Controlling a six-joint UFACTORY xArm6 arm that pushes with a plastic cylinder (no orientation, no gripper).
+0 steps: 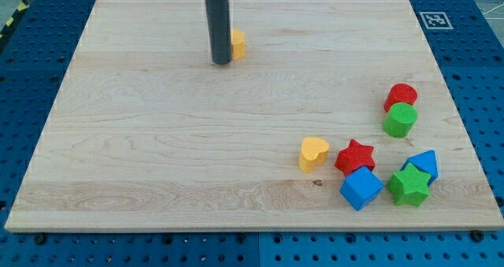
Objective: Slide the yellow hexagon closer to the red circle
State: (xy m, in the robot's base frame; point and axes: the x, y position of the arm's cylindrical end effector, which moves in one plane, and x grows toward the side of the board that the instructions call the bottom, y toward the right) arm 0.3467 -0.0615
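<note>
The yellow hexagon [237,43] lies near the view's top, left of centre, partly hidden behind my rod. My tip [220,62] rests on the board just left of and touching or nearly touching the hexagon. The red circle [401,96] stands far to the view's right, directly above a green circle [400,120] that touches it.
A yellow heart [313,153], red star [355,157], blue cube [361,187], green star [409,187] and a blue block [424,164] cluster at the view's lower right. The wooden board [157,157] sits on a blue pegboard; a marker tag [435,20] is at the upper right.
</note>
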